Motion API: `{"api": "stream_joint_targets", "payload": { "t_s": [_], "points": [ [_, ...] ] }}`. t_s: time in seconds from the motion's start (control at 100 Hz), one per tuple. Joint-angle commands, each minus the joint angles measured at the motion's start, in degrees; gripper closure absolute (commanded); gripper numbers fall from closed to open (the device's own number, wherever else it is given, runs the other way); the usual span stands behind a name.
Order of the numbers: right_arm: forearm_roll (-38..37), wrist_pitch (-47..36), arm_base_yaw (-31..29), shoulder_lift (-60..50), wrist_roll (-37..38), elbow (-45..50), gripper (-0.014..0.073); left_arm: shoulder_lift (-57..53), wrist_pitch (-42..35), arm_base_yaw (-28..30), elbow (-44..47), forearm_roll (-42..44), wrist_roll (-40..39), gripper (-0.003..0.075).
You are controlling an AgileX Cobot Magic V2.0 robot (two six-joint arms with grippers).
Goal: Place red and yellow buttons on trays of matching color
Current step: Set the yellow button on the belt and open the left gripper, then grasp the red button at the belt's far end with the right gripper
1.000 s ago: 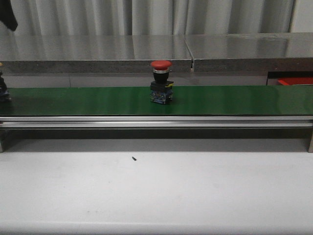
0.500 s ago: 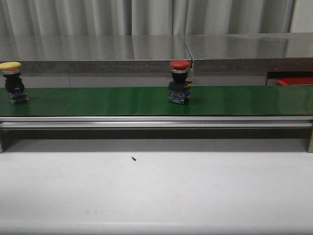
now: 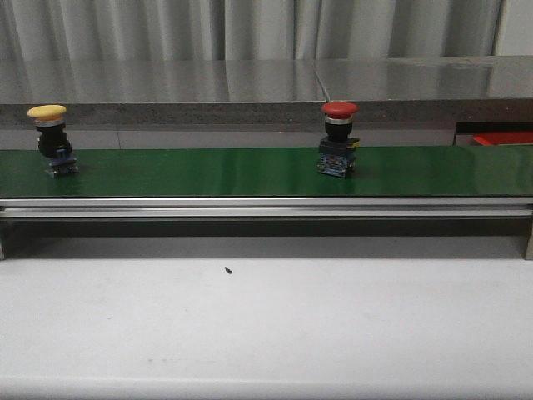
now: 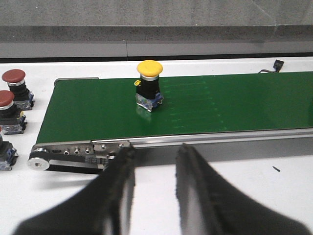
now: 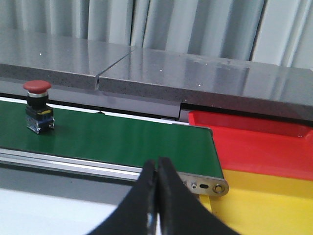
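Nothing is sorted yet. Red button point(image 3: 340, 138) and yellow button point(image 3: 52, 140) are both upright on the belt point(image 3: 208, 171); red tray point(image 5: 264, 142) and yellow tray point(image 5: 274, 196) are unfilled. Left gripper point(image 4: 154, 169) is spread, right gripper point(image 5: 157, 181) pressed together, nothing held.

A green conveyor belt point(image 3: 208, 171) runs across the white table point(image 3: 266, 325), with a grey curtain point(image 3: 250, 29) behind it

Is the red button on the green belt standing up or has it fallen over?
Upright. The red button stands on its base on the green belt, red cap on top.
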Motion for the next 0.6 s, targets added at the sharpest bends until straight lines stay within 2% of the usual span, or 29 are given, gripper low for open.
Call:
{"api": "stream_joint_targets", "payload": {
  "t_s": [0.0, 0.08, 0.23, 0.45, 0.59],
  "points": [
    [1.8, -4.4, 0.1, -0.8, 0.2, -2.5, 0.0692, -1.9, -5.4, -0.4, -0.4, -0.8, 0.0, 0.0739],
    [4.7, 0.0, 0.1, 0.4, 0.2, -6.2, 0.0692, -2.7, -5.8, -0.4, -0.3, -0.8, 0.0, 0.0739],
    [4.9, 12.2, 0.1, 6.9, 0.2, -17.1, 0.0692, -2.5, -6.5, -0.4, -0.2, -0.8, 0.0, 0.0739],
    [4.9, 35.1, 0.1, 25.2, 0.2, -36.3, 0.0692, -2.5, -6.5, -0.4, -0.2, -0.8, 0.0, 0.0739],
    [4.9, 38.5, 0.1, 36.4, 0.2, -44.9, 0.0692, -2.5, -6.5, -0.4, -0.2, -0.8, 0.0, 0.0739]
  ]
}}
